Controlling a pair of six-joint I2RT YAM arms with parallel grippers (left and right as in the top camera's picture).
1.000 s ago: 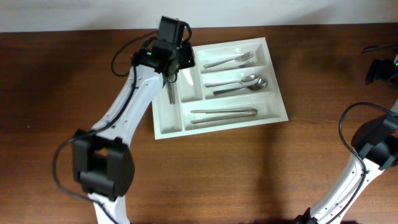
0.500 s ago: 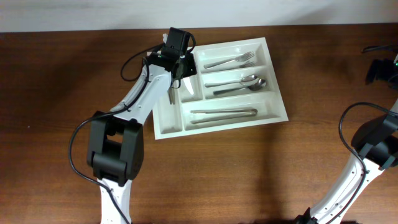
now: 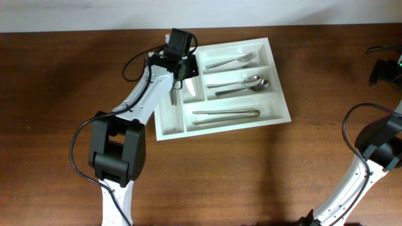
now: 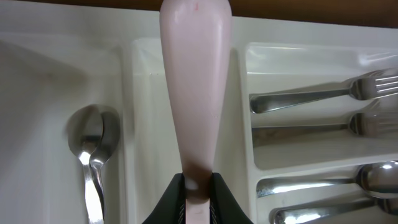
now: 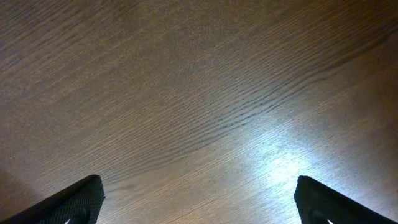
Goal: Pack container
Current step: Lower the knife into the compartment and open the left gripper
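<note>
White plastic fills my left wrist view: the cutlery tray (image 4: 56, 56) lies right under me, its dividers running up the picture. My left gripper (image 4: 196, 200) is clamped on a pale pink handle (image 4: 196, 81), the two black fingers (image 4: 171, 202) pressed against its narrow end. The handle widens away from me and hangs over one of the two narrow compartments. I cannot tell what kind of utensil it belongs to. In the narrow compartment beside it lie two teaspoons (image 4: 93, 146), bowls away from me. On the other side, past a divider, two forks (image 4: 311, 99) lie in one long compartment and the spoons (image 4: 373, 177) in the next.

From overhead, the tray sits on the brown wooden table (image 3: 63, 75), slightly turned, a little past the middle of the far half. My left arm (image 3: 135, 103) reaches across its near-left corner to the far-left end. The third long compartment, nearest me, holds long slim metal pieces (image 3: 226, 115); I cannot tell what they are.

My right gripper (image 5: 199, 202) is spread wide, holding nothing, its fingertips (image 5: 81, 199) at the bottom corners of its view, over bare wood and well apart from the tray.
</note>
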